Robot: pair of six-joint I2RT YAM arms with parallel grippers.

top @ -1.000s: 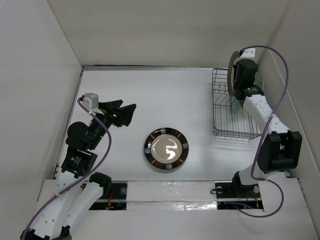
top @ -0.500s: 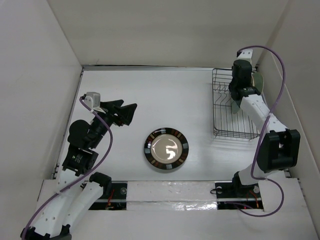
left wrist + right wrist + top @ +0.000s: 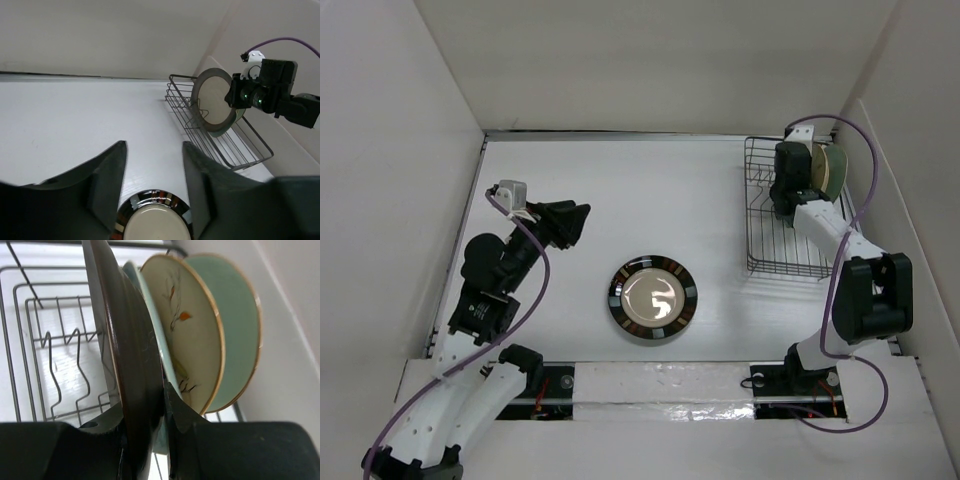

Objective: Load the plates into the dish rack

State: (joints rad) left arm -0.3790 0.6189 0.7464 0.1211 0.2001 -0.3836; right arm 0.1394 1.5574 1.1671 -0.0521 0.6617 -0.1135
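Observation:
The black-and-white striped-rim plate (image 3: 653, 298) lies flat mid-table; its rim (image 3: 155, 200) shows just below my left fingertips. My left gripper (image 3: 565, 222) (image 3: 153, 146) hovers left of that plate, open, holding nothing. The dish rack (image 3: 760, 225) (image 3: 226, 144) stands at the back right. Over it, my right gripper (image 3: 790, 178) (image 3: 144, 405) is shut on the dark-brown-rimmed cream plate (image 3: 132, 350) (image 3: 214, 100), held on edge. Right behind stand a pale-green plate (image 3: 150, 315), the floral cream plate (image 3: 185, 335) and the pale-green round plate (image 3: 235, 325).
White walls close in the table on the left, back and right; the rack's far side sits close to the right wall (image 3: 890, 150). Upright wire prongs (image 3: 50, 355) stand in the rack to the left of the held plate.
My right gripper has lowered the brown-rimmed plate into the rack, up against the standing plates. My left gripper's fingers have drawn closer together.

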